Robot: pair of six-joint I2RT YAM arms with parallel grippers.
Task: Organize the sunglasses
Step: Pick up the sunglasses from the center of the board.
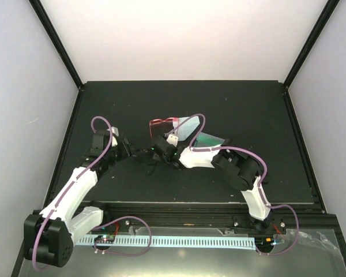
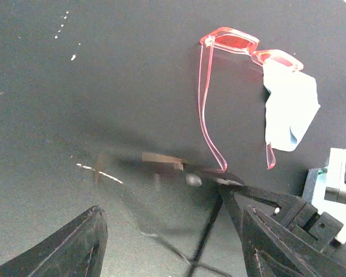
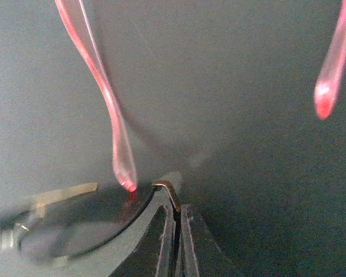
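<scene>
1. The left claw (image 2: 173, 231) stands wide above the tabletop (image 2: 104, 86) and holds nothing. 1 thin black arm runs across the tabletop between its fingers.
2. The right claw (image 3: 177, 209) is narrowed to a slit. It appears to pinch the black sunglasses (image 3: 75, 234) at the frame corner, by a gold-coloured hinge.
3. The black sunglasses sit mid-tabletop between the 2 claws. They have a thin dark frame and a glossy dark lens, and the arms look unfolded. They are blurred in the left wrist view, so I cannot tell whether they lie flat or are partly raised.
4. In my judgement the step in hand is the pickup of the black pair, and neither of the 2 pairs is tidied yet. The next move calls for a secure pinch on that slim frame, then a lift that does not snag the red arm tip beside the lens.
5. The red sunglasses (image 2: 236, 45) lie just beyond, translucent, with their arms open and pointing back at the claws. 1 arm tip sits at the rim of the black lens, and I cannot tell whether it touches.
6. A crumpled light blue cloth (image 2: 291, 104) lies against 1 lens end of the red pair and crosses that arm.
</scene>
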